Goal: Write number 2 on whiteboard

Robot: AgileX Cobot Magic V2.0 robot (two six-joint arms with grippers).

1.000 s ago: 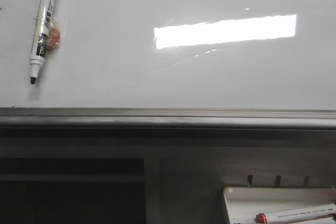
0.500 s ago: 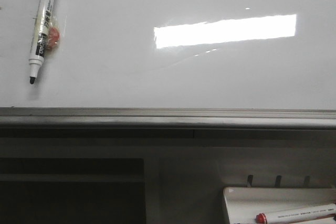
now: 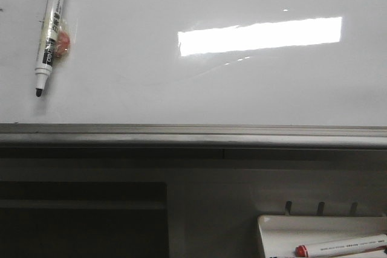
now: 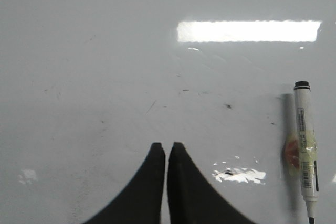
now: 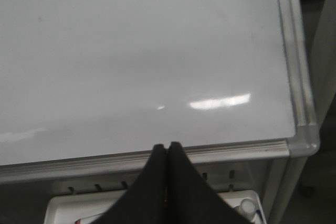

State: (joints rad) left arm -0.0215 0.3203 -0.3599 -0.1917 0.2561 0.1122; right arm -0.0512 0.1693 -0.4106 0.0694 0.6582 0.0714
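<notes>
Front view: red-capped marker (image 3: 341, 246) inside white tray (image 3: 272, 234).

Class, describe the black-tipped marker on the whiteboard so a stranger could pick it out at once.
Start at the whiteboard, above its grey rail. In the front view, look to its upper left: a white marker lies there, tip down, with an orange blob beside its barrel. Its tip is black, whereas the marker in the tray below has a red one.

Dim space under a bright ceiling light

A dark shelf recess (image 3: 83, 216) sits low (left side); three small hooks (image 3: 320, 208) line the pale panel.
</notes>
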